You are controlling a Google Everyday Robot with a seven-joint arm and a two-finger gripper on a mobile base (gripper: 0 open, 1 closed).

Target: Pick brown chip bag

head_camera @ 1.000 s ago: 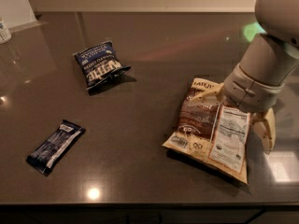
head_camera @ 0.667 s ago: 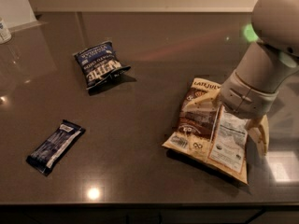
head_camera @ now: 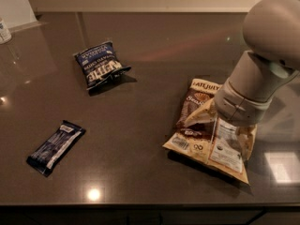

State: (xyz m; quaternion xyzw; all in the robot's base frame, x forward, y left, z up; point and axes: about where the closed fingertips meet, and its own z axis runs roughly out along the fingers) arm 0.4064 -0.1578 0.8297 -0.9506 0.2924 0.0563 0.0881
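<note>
The brown chip bag (head_camera: 199, 121), tan and brown with a white nutrition label, lies flat on the dark countertop at the right. My gripper (head_camera: 220, 131) hangs from the grey arm right over the bag's middle. Its two cream fingers are spread apart. One fingertip (head_camera: 198, 119) is on the bag's brown face and the other (head_camera: 243, 144) is near the bag's right edge, by the label. The arm's wrist hides the bag's upper right part. The bag rests on the counter.
A smaller dark blue chip bag (head_camera: 99, 68) lies at the back left. A slim dark blue bar wrapper (head_camera: 55, 146) lies at the front left. A white bottle (head_camera: 3, 31) stands at the far left edge. The countertop's front edge (head_camera: 140, 203) runs along the bottom.
The gripper has come down and a little left over the brown chip bag, and its fingers stand closer together. The bag and the other packages have not moved.
</note>
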